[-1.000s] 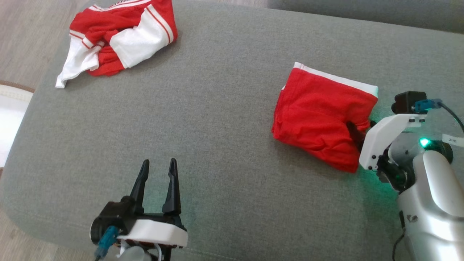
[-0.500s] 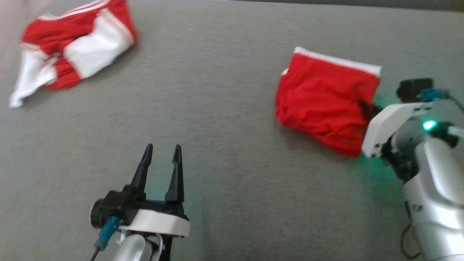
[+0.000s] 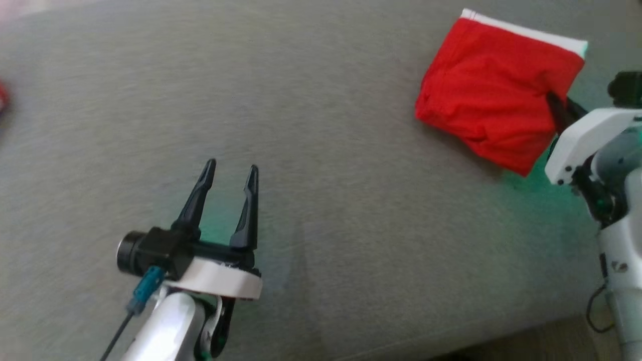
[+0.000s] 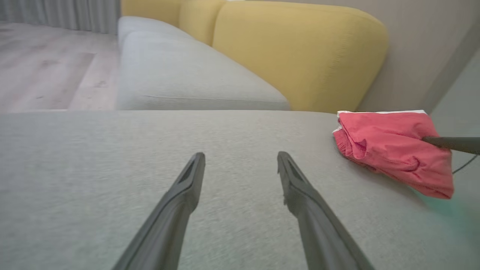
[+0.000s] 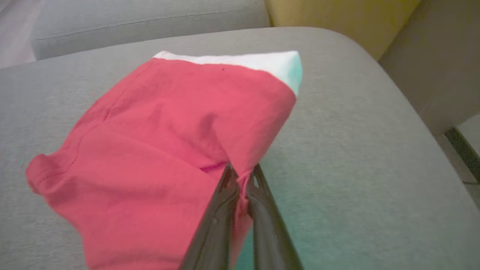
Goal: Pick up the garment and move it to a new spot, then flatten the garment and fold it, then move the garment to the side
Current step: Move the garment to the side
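Garment point(image 3: 491, 85): red, white-banded, folded, at the grey cushion's point(image 3: 351, 200) far right; pinched edge seemingly lifted.
Right gripper point(image 5: 242, 170): closed, pinching the Garment's edge.
Left gripper point(image 3: 230, 168): wide open, empty, above cushion.

Soft even daylight, faint shadows, green glow on cushion point(image 3: 351, 200), motion blur

Count: folded red fabric garment with white band point(image 3: 494, 90), 1. Black two-fingered hands, 2: left hand point(image 3: 231, 168), right hand point(image 5: 242, 171). Grey fabric seat cushions point(image 4: 180, 75), 2. Yellow back cushions point(image 4: 300, 48), at least 2.
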You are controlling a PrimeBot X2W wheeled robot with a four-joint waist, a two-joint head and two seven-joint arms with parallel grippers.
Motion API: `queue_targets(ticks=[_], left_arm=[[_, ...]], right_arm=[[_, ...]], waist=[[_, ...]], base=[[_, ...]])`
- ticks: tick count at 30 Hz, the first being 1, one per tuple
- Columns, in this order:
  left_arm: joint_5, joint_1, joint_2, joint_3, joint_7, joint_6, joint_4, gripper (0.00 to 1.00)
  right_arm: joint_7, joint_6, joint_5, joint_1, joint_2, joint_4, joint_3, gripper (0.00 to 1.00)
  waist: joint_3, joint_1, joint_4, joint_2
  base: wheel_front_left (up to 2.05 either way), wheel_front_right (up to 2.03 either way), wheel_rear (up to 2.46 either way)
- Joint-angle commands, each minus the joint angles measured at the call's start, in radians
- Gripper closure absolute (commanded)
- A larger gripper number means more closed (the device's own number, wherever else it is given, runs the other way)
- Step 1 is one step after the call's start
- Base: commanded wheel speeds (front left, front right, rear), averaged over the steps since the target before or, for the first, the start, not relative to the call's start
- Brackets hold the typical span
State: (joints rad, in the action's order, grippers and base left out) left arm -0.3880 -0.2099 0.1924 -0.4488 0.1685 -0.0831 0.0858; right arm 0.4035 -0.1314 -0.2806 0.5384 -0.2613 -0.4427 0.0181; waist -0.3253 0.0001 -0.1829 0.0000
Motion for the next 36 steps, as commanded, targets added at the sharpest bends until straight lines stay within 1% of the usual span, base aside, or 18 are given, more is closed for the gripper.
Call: queue_targets(ticks=[1,6,13,17,22,25,28,29,30,31,36], left_arm=[[0.011,-0.038,0.019,0.027,-0.006,-0.003,-0.042,0.0],[0.02,-0.054,0.029,0.022,-0.024,-0.006,-0.069,0.0],[0.028,-0.063,0.042,0.024,-0.04,-0.02,-0.102,0.0],[0.029,-0.064,0.048,0.026,-0.043,-0.027,-0.12,0.0],[0.03,-0.067,0.05,0.025,-0.04,-0.032,-0.132,0.0],[0.031,-0.071,0.049,0.022,-0.038,-0.033,-0.134,0.0],[0.031,-0.074,0.049,0.021,-0.037,-0.036,-0.135,0.0],[0.031,-0.075,0.049,0.02,-0.037,-0.037,-0.135,0.0],[0.03,-0.076,0.049,0.02,-0.037,-0.037,-0.135,0.0],[0.03,-0.076,0.049,0.02,-0.036,-0.038,-0.134,0.0],[0.026,-0.077,0.051,0.023,-0.033,-0.042,-0.129,0.0]], right_arm=[[-0.013,0.001,-0.001,0.046,-0.014,0.047,0.001,1.0],[-0.005,0.001,0.008,0.07,-0.034,0.059,-0.016,1.0],[0.049,0.001,0.027,0.146,-0.113,0.033,-0.055,1.0],[0.071,0.001,0.07,0.207,-0.178,-0.01,-0.1,1.0],[0.089,0.001,0.123,0.273,-0.233,-0.065,-0.149,1.0],[0.083,0.001,0.155,0.302,-0.254,-0.088,-0.165,1.0],[0.073,0.001,0.192,0.325,-0.261,-0.107,-0.19,1.0],[0.065,0.001,0.207,0.333,-0.261,-0.111,-0.2,0.93],[0.058,0.001,0.224,0.339,-0.261,-0.115,-0.206,0.55],[0.05,0.001,0.239,0.344,-0.259,-0.118,-0.209,0.01],[-0.024,0.001,0.303,0.364,-0.234,-0.111,-0.238,0.0]], waist=[[-0.066,-0.0001,-0.071,0.0],[-0.097,-0.0001,-0.068,0.0],[-0.148,-0.0001,0.0,0.0],[-0.178,-0.0001,0.044,0.0],[-0.203,-0.0001,0.084,0.0],[-0.212,-0.0001,0.099,0.0],[-0.218,-0.0001,0.109,0.0],[-0.219,-0.0001,0.111,0.0],[-0.22,-0.0001,0.113,0.0],[-0.22,-0.0001,0.114,0.0],[-0.213,-0.0001,0.115,0.0]], base=[[0.0,0.0,0.0],[0.0,0.0,0.0],[0.0,0.0,0.0],[0.0,0.0,0.0],[0.0,0.0,0.0],[0.0,0.0,0.0],[0.0,0.0,0.0],[0.0,0.0,0.0],[0.0,0.0,0.0],[0.0,0.0,0.0],[0.0,0.0,0.0]])
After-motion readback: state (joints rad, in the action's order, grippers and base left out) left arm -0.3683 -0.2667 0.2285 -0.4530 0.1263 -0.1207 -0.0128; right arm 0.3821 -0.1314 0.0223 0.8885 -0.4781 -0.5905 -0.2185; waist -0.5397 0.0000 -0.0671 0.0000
